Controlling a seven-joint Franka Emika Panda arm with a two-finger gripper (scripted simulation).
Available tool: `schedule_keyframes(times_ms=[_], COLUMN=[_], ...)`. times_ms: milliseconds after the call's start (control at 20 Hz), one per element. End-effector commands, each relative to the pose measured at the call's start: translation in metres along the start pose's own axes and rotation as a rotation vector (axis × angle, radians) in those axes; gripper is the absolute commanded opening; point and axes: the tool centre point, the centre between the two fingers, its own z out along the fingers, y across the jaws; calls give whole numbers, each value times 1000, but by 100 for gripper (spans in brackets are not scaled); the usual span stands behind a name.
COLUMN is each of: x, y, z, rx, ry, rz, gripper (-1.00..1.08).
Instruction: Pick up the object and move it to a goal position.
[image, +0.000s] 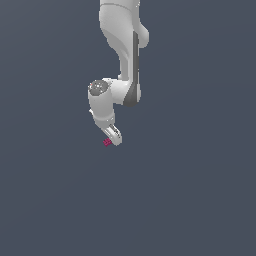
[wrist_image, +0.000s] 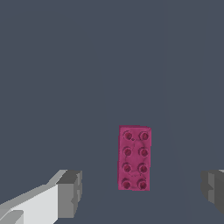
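The object is a small magenta-pink studded block (wrist_image: 134, 158) lying flat on the dark grey floor. In the wrist view it lies between my two fingertips (wrist_image: 70, 192), nearer the middle of the gap, with space on both sides. My gripper (wrist_image: 142, 192) is open and touches nothing. In the exterior view the block (image: 107, 143) shows as a tiny pink speck just at the tip of my white gripper (image: 114, 140), on the exterior view's left of it. The arm comes down from the top of that view.
A plain dark grey floor (image: 190, 200) fills both views. No goal marker or other object shows.
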Motion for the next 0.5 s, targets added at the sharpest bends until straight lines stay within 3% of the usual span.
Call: schedule_keyframes(times_ms=[0,450], x=[-1,-1], y=[2,3], z=[2,13], rx=[-1,-1], ry=[0,0], rz=[19,18], gripper=[100,100])
